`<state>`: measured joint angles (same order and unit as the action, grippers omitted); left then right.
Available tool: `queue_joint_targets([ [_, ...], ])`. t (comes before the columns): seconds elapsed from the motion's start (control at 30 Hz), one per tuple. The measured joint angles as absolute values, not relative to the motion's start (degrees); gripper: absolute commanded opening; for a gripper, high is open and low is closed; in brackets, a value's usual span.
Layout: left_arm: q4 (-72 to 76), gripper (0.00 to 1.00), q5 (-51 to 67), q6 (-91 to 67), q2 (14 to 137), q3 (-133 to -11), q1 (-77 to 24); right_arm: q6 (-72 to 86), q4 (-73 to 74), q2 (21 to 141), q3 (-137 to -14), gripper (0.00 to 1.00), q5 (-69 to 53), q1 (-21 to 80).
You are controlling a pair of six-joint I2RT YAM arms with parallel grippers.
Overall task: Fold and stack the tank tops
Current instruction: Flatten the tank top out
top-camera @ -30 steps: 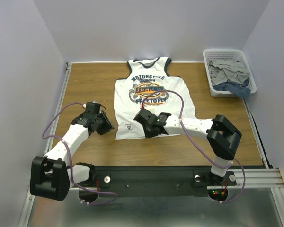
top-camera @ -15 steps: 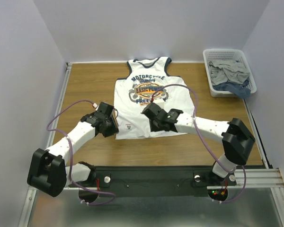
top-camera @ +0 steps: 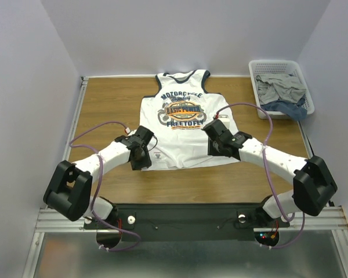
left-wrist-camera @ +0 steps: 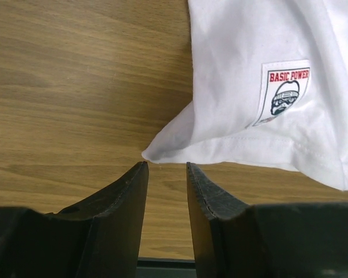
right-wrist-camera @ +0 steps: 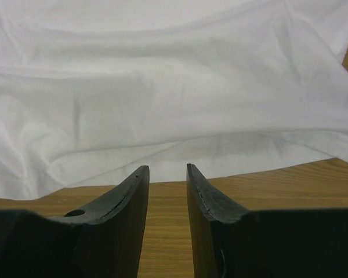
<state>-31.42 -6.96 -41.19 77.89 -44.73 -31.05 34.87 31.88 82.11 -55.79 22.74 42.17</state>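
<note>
1. The table (top-camera: pixel 104 110) carries one tank top (top-camera: pixel 180 145). It lies flat and print up, straight ahead of both hands, its hem toward them and its neck on the far side.
2. A basket (top-camera: pixel 275 61) of crumpled clothes stands well off to the right of the right gripper (top-camera: pixel 216 139), so there is probably more to fold after this one.
3. In the last second that right gripper has slid from the middle of the hem toward its right end. Its jaws have gone from closed to parted and grip nothing, and the hem edge lies just beyond the fingertips (right-wrist-camera: pixel 140 174).
4. The left gripper (top-camera: pixel 140 155) has swung in from just left of the cloth. It now faces the lower left corner, which lies just ahead of the left one of its parted, unloaded fingers (left-wrist-camera: pixel 140 171).
5. My reading is that both hands are lining up to pinch the two hem corners for the first fold, which has not yet begun.
6. The chest print (top-camera: pixel 182 108) reads "MOTORCYCLE" in navy, then "BASIC POWER" on an orange emblem. The line beneath reads "FREETOFLY".
7. A hem label (left-wrist-camera: pixel 284 92), ahead and right of the left fingers, says "BASIC POWER" in red over a small dark emblem.
</note>
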Motion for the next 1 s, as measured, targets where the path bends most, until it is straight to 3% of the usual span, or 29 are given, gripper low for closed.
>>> queue_joint_targets([
  [0.37,-31.0,0.45,-10.3,-40.8,82.8,-45.8,-31.1,32.7,30.6,77.8,-51.5,0.38,20.7,34.5],
  [0.5,-30.4,0.35,-10.7,-40.4,83.2,-45.8,-31.1,32.4,30.4,77.0,-50.5,0.38,20.2,32.2],
  [0.53,-30.1,0.24,-10.7,-40.3,83.4,-45.8,-31.1,32.4,30.3,76.9,-50.3,0.39,20.1,31.6],
  [0.67,-29.1,0.02,-10.7,-39.5,83.8,-45.8,-31.0,32.1,29.8,76.0,-49.0,0.41,19.4,28.9],
  [1.0,-26.0,0.0,-7.7,-37.5,81.0,-45.9,-26.3,32.2,29.5,74.4,-43.7,0.41,18.9,19.1],
])
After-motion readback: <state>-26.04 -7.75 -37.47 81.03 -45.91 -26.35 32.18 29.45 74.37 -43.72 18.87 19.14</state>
